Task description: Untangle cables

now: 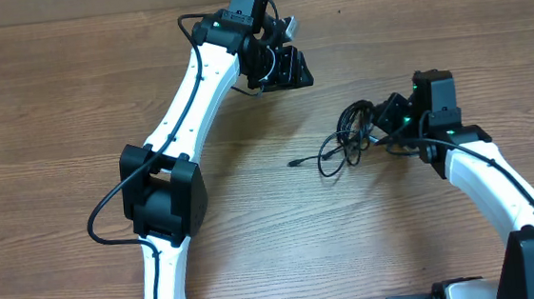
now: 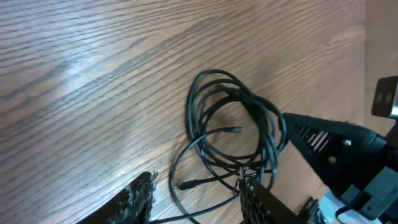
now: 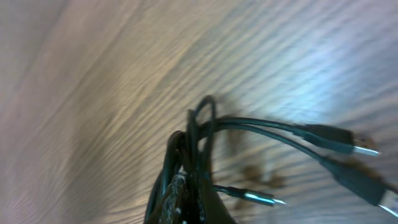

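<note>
The cables [image 1: 343, 142] lie in a small black heap of loops on the right half of the table [image 1: 71, 79]. From above they look like a messy pile of rings, one on top of the other. One loose end [image 1: 298, 161] sticks out of the heap to the left. It lies flat on the wood and has a small plug at its tip.

My right gripper [image 1: 383, 126] is at the right edge of the heap. Its jaws are squeezed tight on a bunch of the cords. In my right wrist view the cords come up out of my grip in one thick black bunch. A few plug ends [image 3: 348, 140] poke out to the right there, and some have shiny silver tips. That view is blurry, so I cannot tell how many cords I am pinching.

My left gripper [image 1: 285, 70] is well apart from the heap, up and to the left of it, over bare wood. Its jaws are part way apart and they hold nothing. In my left wrist view I look down at the loops from far off. My two left fingers [image 2: 140, 199] show as dark shapes at the bottom edge. The black nose of my right gripper touches the loops on their right side.
</note>
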